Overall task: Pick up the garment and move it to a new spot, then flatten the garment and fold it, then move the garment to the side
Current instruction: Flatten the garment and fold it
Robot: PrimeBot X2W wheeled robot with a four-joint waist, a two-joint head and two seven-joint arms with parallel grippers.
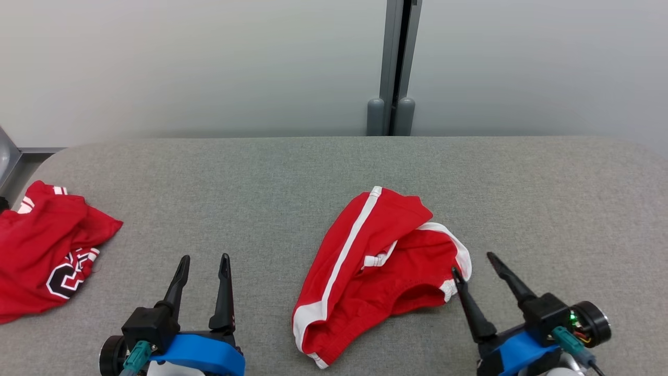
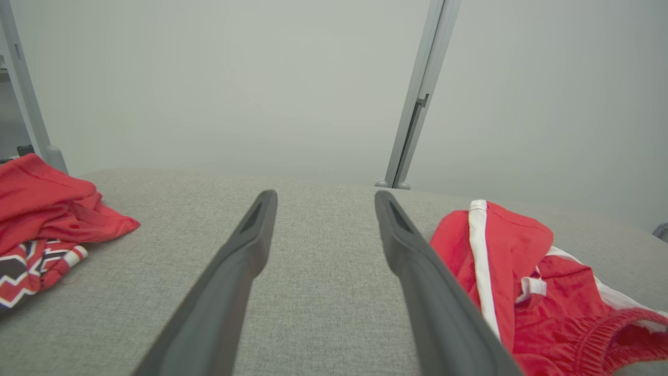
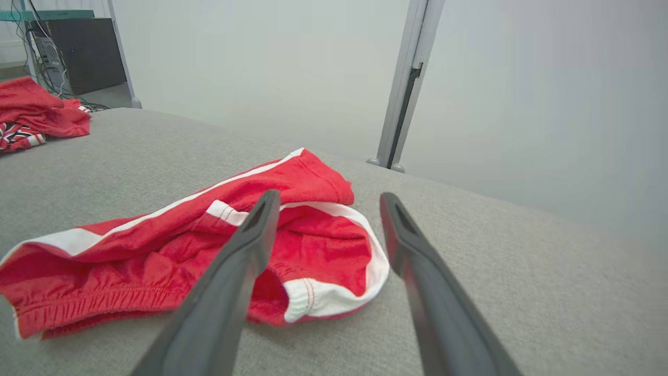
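Observation:
The garment, red shorts with white side stripes and white hems, lies crumpled on the grey padded table, a little right of centre. My right gripper stands open at the shorts' right edge, its left finger over the white hem, and nothing is held between the fingers. The right wrist view has the shorts spread under and to the left of that open gripper. My left gripper is open and empty over bare table, left of the shorts; its fingers point at the wall.
A second red garment with a black-and-white print lies bunched at the table's left edge, also seen as a red heap. A grey post stands against the pale wall behind the table's far edge.

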